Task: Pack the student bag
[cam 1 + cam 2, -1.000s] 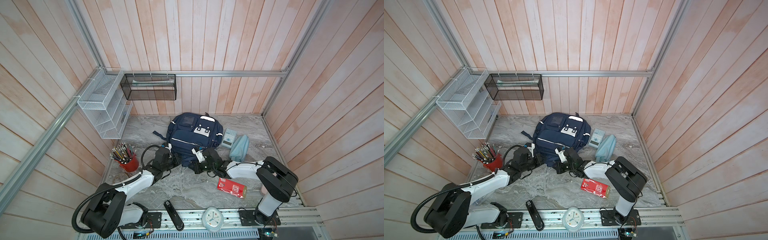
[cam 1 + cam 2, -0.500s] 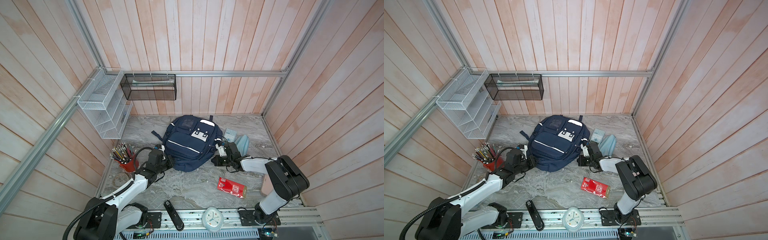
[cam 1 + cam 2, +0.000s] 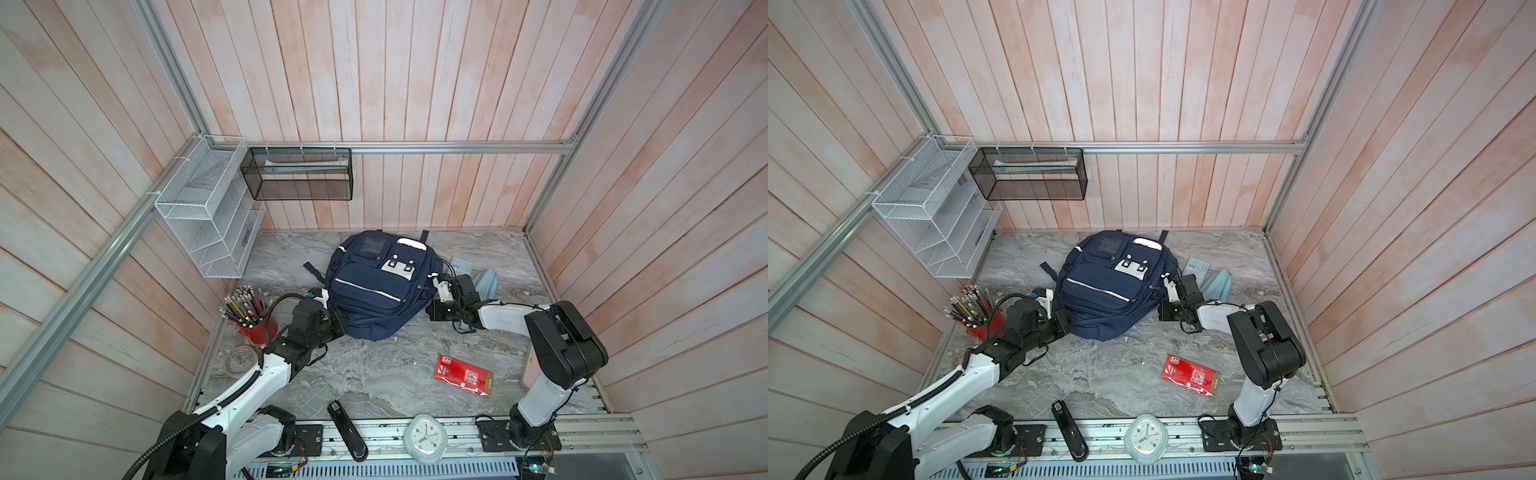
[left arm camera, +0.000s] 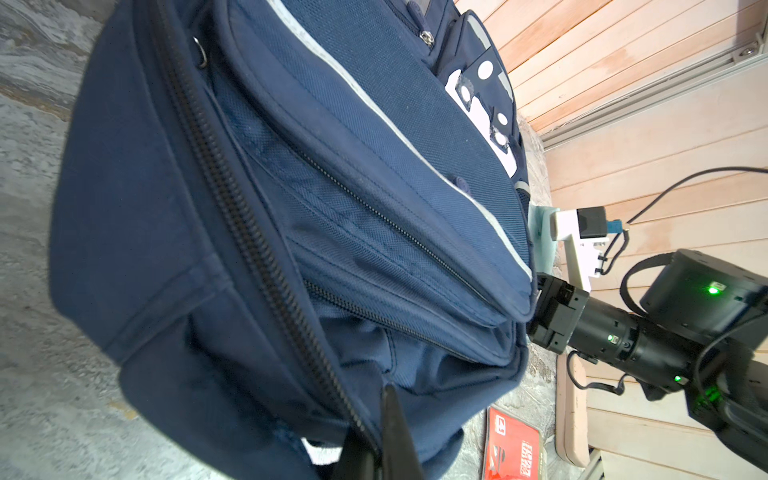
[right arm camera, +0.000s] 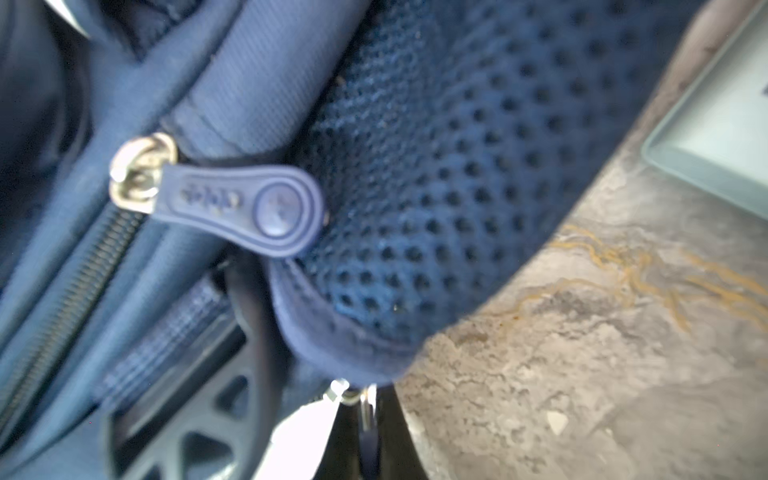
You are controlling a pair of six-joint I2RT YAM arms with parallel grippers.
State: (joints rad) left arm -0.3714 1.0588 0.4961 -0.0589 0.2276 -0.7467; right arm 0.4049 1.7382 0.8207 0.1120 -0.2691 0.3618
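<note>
Student bag (image 3: 374,286), large navy-blue fabric backpack with white stripes and white flap pocket, lies front-up mid-rear on grey marble worktop (image 3: 374,374). Left hand (image 3: 341,324) pinched shut on bag's lower corner fabric beside zipper. Right hand (image 5: 363,419) against bag's opposite side, fingers narrowly apart around small metal zipper ring (image 5: 343,388); grip cannot tell. Light-blue soft pouch (image 3: 488,282) just beyond right hand. Red flat packet (image 3: 463,376) nearer front.
</note>
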